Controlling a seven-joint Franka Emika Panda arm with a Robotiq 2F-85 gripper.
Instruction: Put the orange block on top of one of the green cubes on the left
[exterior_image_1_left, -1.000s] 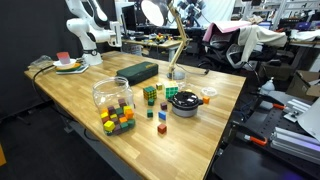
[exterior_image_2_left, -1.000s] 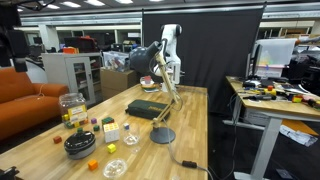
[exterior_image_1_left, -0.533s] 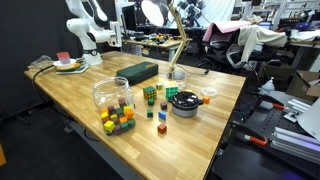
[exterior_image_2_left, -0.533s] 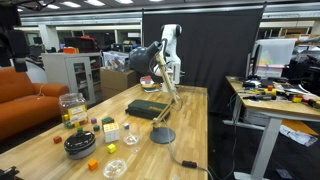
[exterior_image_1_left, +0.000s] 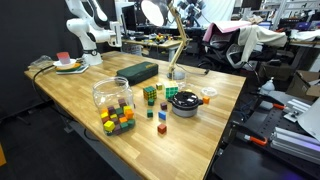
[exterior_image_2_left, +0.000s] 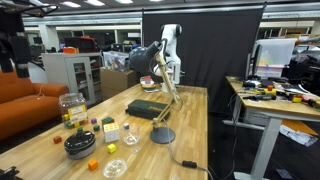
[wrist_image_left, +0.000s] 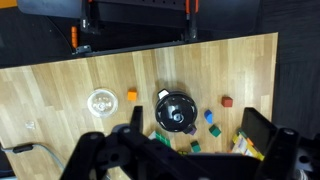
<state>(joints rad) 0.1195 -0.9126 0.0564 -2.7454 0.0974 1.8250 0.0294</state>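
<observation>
The orange block (wrist_image_left: 131, 96) lies on the wooden table next to a clear round lid (wrist_image_left: 101, 101), apart from the dark bowl (wrist_image_left: 176, 111). It shows in both exterior views (exterior_image_1_left: 207, 99) (exterior_image_2_left: 92, 165). Loose green cubes (wrist_image_left: 215, 130) lie between the bowl and the glass jar; in an exterior view they sit near the table's middle (exterior_image_1_left: 150, 94). My gripper (wrist_image_left: 200, 130) is open and empty, high above the table and far from the blocks. The arm (exterior_image_1_left: 85, 25) stands at the table's far end.
A multicoloured block cluster (exterior_image_1_left: 118, 121), a glass jar (exterior_image_1_left: 112, 93), a dark green flat box (exterior_image_1_left: 138, 71) and a desk lamp's base (exterior_image_1_left: 176, 73) stand on the table. A red cube (wrist_image_left: 226, 102) and a blue cube (wrist_image_left: 209, 116) lie near the bowl.
</observation>
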